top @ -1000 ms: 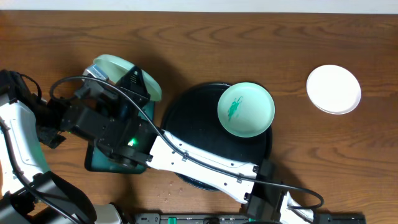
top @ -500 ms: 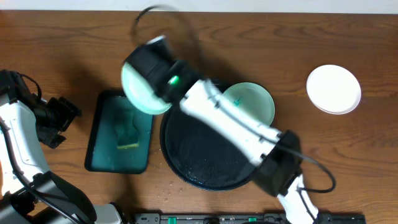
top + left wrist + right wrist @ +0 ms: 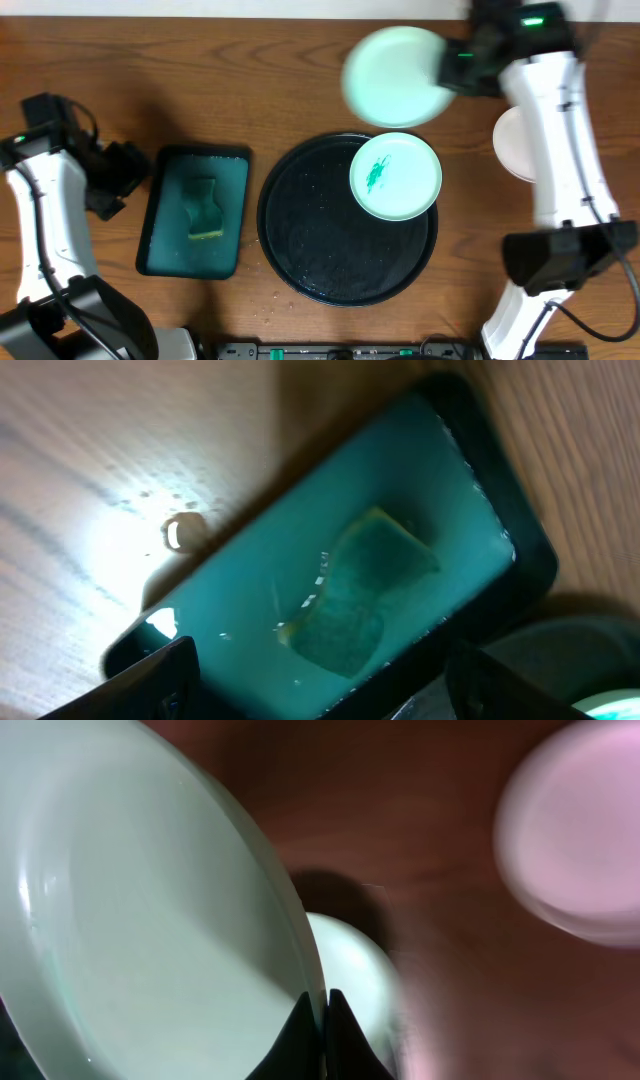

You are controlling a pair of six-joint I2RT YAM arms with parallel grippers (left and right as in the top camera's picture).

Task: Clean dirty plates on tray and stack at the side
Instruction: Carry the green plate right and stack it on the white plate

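My right gripper [image 3: 452,68] is shut on the rim of a clean pale mint plate [image 3: 396,76] and holds it in the air above the table's far side; the wrist view shows the fingers [image 3: 322,1032] pinching its edge [image 3: 150,920]. A second mint plate [image 3: 395,176] with a green smear sits on the far right part of the black tray [image 3: 300,240]. The white plate [image 3: 512,150] lies on the table at the right, partly hidden by my right arm. My left gripper [image 3: 128,170] is open and empty beside the teal tray.
A rectangular dark-teal tray [image 3: 160,250] with a green-yellow sponge [image 3: 203,208] lies left of the black tray; it also shows in the left wrist view [image 3: 250,610] with the sponge [image 3: 365,590]. Water drops [image 3: 178,532] lie on the wood beside it.
My right arm has swung the mint plate from above the teal tray across to the far right, towards the white plate. The left arm has shifted slightly towards the teal tray.
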